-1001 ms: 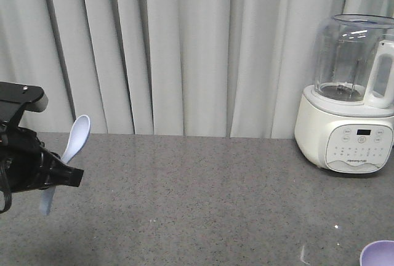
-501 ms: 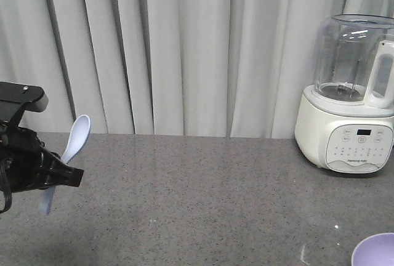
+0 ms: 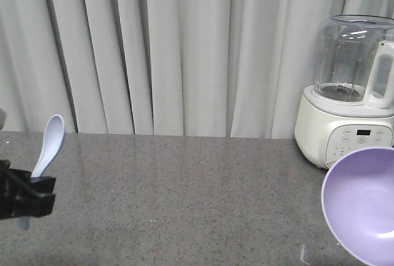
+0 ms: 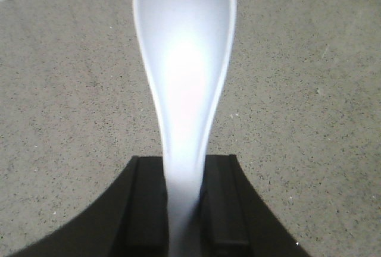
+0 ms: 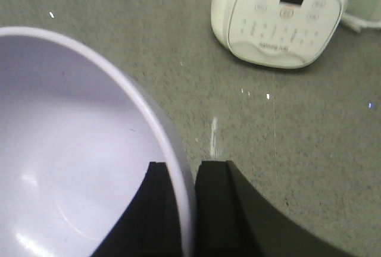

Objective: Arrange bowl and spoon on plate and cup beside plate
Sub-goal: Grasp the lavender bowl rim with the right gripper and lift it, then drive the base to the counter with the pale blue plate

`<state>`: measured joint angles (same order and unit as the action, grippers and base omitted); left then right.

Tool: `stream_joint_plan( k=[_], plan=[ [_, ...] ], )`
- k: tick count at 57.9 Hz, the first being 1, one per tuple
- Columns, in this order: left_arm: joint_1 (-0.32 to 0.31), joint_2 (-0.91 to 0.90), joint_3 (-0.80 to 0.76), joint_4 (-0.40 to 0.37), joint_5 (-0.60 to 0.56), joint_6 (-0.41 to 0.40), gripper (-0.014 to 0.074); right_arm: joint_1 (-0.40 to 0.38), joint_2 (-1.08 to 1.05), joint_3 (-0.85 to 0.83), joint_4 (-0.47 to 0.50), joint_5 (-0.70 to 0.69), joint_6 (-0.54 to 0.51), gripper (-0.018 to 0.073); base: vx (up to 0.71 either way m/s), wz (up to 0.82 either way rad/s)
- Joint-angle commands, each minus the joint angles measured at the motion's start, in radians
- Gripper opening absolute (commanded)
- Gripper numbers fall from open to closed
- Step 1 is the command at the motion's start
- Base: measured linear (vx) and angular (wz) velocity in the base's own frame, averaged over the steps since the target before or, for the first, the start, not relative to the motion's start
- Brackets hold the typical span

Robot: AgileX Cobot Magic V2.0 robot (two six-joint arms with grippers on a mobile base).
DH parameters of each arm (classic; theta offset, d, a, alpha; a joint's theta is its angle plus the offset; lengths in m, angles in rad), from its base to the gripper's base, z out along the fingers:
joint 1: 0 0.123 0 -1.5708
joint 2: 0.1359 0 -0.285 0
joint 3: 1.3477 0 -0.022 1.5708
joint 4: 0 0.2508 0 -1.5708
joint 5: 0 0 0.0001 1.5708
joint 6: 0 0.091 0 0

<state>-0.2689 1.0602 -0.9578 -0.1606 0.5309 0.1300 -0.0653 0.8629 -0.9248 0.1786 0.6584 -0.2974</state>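
Note:
My left gripper (image 3: 31, 195) is shut on the handle of the pale white-bluish spoon (image 3: 48, 146), low at the left edge of the front view; the scoop points up and away. In the left wrist view the spoon (image 4: 184, 72) rises from between the black fingers (image 4: 149, 203) of the left gripper (image 4: 186, 200). The lavender bowl (image 3: 364, 207) is lifted and tilted at the lower right, its inside facing the camera. My right gripper (image 5: 183, 200) is shut on the bowl's rim (image 5: 77, 150), one finger inside and one outside. The plate and the cup are out of view.
A white blender base with a clear jug (image 3: 348, 93) stands at the back right on the grey speckled countertop (image 3: 184, 198); its control panel (image 5: 280, 16) shows in the right wrist view. Grey curtains (image 3: 172, 50) hang behind the counter.
The bowl has risen into the front view at the lower right and now shows large and tilted. My left gripper with the spoon has moved left.

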Motion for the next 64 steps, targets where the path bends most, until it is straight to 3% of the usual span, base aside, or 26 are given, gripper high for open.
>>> stream_joint_plan(
  k=[1,13,29,64],
  plan=[
    [-0.006,-0.13,0.093,-0.006,-0.147,0.0,0.0,0.001,-0.118,0.04,0.103,-0.137,-0.091,-0.0008,0.0,0.0],
    [-0.006,-0.312,0.24,-0.006,-0.209,0.0,0.0,0.001,-0.295,0.197,0.284,-0.255,-0.226,-0.0008,0.0,0.0],
    [-0.006,-0.411,0.244,-0.007,-0.207,0.0,0.0,0.001,-0.349,0.216,0.288,-0.268,-0.227,-0.0008,0.0,0.0],
    [-0.006,-0.417,0.244,-0.007,-0.196,0.0,0.0,0.0,-0.35,0.216,0.29,-0.268,-0.225,-0.0008,0.0,0.0]
  ],
)
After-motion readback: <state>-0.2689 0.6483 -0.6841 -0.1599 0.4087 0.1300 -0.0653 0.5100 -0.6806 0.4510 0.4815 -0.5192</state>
